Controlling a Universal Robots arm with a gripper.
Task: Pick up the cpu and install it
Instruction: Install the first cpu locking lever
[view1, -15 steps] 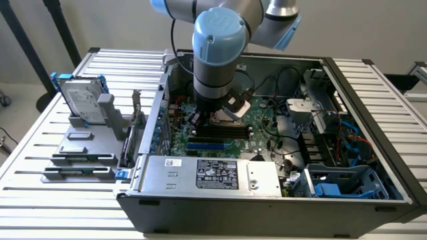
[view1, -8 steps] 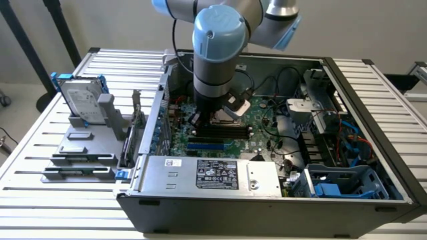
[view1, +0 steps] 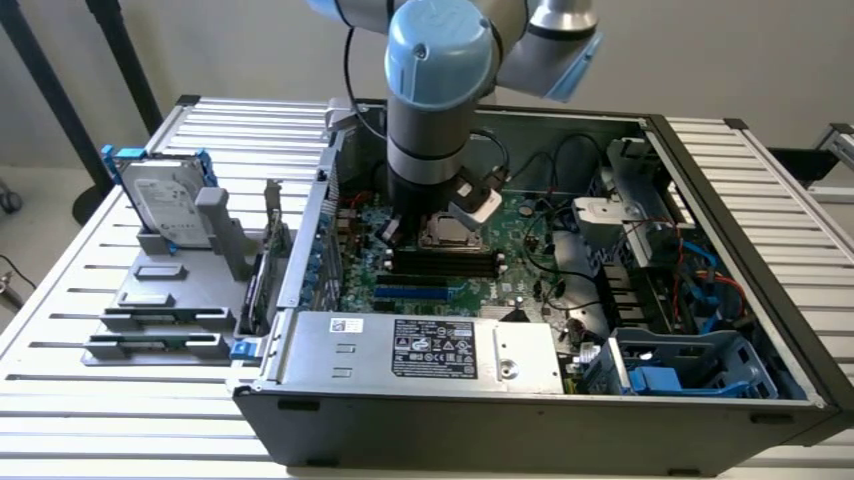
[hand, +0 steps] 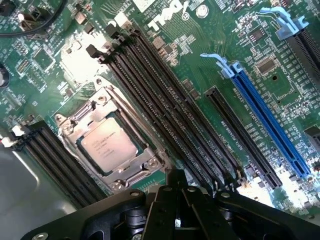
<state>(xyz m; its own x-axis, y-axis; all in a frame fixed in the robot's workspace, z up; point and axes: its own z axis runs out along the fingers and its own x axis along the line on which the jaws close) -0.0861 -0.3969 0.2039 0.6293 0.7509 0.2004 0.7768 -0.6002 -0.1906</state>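
The cpu (hand: 108, 146) is seen lying flat inside the metal socket frame (hand: 87, 116) on the green motherboard (hand: 210, 65), its dull silver top facing up with faint print on it. In the exterior view the cpu (view1: 450, 237) sits near the middle of the open computer case (view1: 747, 230), just below the arm's wrist. The gripper (hand: 174, 181) is held directly above the board, close beside the socket, with its fingers brought together and nothing clamped between them. Black memory slots (hand: 165, 110) run alongside the socket, and a long blue expansion slot (hand: 267, 125) lies further out on the board. On the near side of the case the grey power supply box (view1: 420, 348) with its label is seen. On the exterior view's left, outside the case, an upright silver hard drive (view1: 167, 205) with blue brackets is held in a grey stand (view1: 167, 300) on the slatted table (view1: 80, 400).
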